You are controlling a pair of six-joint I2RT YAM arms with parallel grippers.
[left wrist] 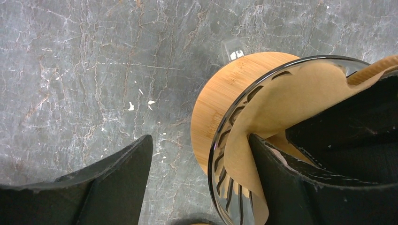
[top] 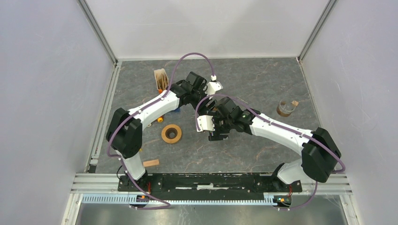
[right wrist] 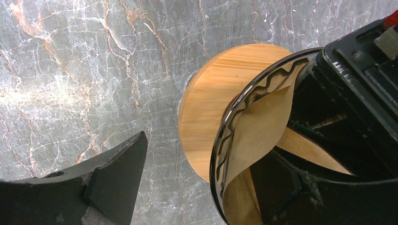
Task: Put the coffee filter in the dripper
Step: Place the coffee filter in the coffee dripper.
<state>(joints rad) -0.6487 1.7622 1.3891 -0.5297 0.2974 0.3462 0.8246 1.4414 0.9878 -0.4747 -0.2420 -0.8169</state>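
The dripper (left wrist: 217,101) is a glass cone on a round bamboo base and stands on the grey marble table. The brown paper coffee filter (left wrist: 291,98) sits inside it, curled against the ribbed glass wall. My left gripper (left wrist: 200,140) is open and straddles the rim, with one finger (left wrist: 291,187) inside against the filter. My right gripper (right wrist: 202,150) is open too and straddles the same dripper (right wrist: 220,89), with one finger inside beside the filter (right wrist: 258,126). In the top view both grippers (top: 202,101) (top: 217,126) meet mid-table and hide the dripper.
A holder of spare brown filters (top: 161,78) stands at the back left. A wooden ring (top: 172,133) lies left of the grippers, and a small wooden block (top: 151,163) lies near the front. A glass vessel (top: 285,108) stands at the right. Small blue and orange pieces (top: 160,119) lie under the left arm.
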